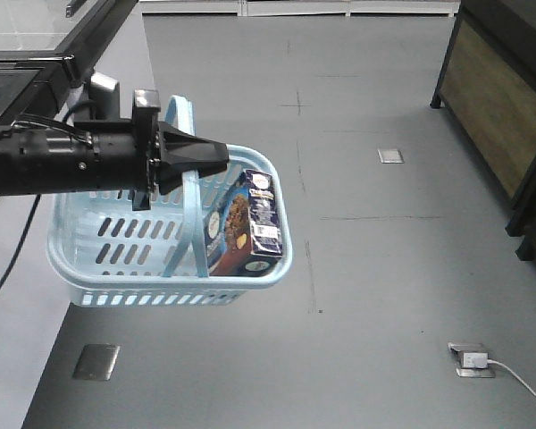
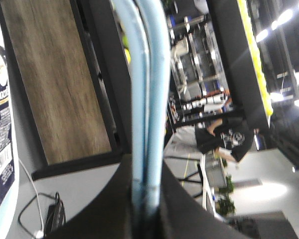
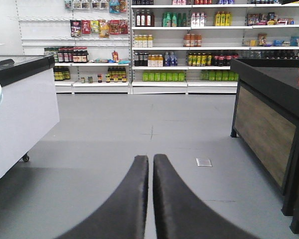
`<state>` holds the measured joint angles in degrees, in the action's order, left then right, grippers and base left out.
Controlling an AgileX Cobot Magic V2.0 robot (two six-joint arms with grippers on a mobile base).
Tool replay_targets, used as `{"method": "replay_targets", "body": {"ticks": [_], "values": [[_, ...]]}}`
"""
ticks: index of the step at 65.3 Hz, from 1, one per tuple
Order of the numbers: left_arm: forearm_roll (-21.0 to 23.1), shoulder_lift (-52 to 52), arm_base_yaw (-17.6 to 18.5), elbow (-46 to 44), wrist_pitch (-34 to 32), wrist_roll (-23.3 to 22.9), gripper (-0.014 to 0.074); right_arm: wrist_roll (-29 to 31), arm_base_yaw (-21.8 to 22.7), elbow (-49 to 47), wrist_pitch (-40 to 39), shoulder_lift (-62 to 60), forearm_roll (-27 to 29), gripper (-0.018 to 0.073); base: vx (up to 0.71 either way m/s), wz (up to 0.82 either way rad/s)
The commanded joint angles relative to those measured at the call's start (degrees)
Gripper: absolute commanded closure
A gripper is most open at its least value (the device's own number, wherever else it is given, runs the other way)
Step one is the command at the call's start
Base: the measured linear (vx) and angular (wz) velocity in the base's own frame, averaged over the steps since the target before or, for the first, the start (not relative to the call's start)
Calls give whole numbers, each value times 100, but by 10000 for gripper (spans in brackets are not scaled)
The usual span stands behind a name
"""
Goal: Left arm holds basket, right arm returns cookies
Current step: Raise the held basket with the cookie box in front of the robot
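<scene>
Left gripper (image 1: 205, 156) is clamped on the handles (image 2: 142, 99) of the basket (image 1: 161, 288), cookies (image 1: 248, 219) standing inside at the end past its tip, right gripper (image 3: 150, 159) pinched shut on nothing — I'd hold the basket level and open those jaws before coming down on the cookies.

Grey floor (image 1: 366, 268) with thin seam lines. Beyond the tip of the left gripper (image 1: 221, 156), which grips the basket (image 1: 277, 266), a square metal plate (image 1: 390, 155) lies flush. Another plate (image 1: 96, 361) lies nearer the robot than the gripper. A third plate (image 1: 472, 359) holds a white plug and cable (image 1: 523, 384). A wood-panelled counter (image 1: 496, 103) stands farthest from the gripper.
</scene>
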<state>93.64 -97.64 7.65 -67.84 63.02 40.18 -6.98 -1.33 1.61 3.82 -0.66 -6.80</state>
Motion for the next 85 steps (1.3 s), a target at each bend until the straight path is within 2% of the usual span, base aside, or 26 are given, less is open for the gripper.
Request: {"method": "replay_targets", "body": {"ticks": [1, 18, 29, 40, 85], "values": [[848, 310, 386, -16, 313, 256, 602, 56, 3, 102, -431, -70, -36, 565, 0, 0], [848, 315, 1175, 200, 342, 618, 602, 56, 3, 102, -431, -70, -36, 565, 0, 0], [853, 320, 1466, 476, -170, 592, 602, 56, 3, 102, -431, -70, -36, 565, 0, 0], [853, 320, 1543, 703, -252, 715, 602, 56, 3, 102, -431, -70, -36, 565, 0, 0], [838, 339, 1570, 713, -52, 689, 602, 56, 3, 102, -431, -70, -36, 565, 0, 0]]}}
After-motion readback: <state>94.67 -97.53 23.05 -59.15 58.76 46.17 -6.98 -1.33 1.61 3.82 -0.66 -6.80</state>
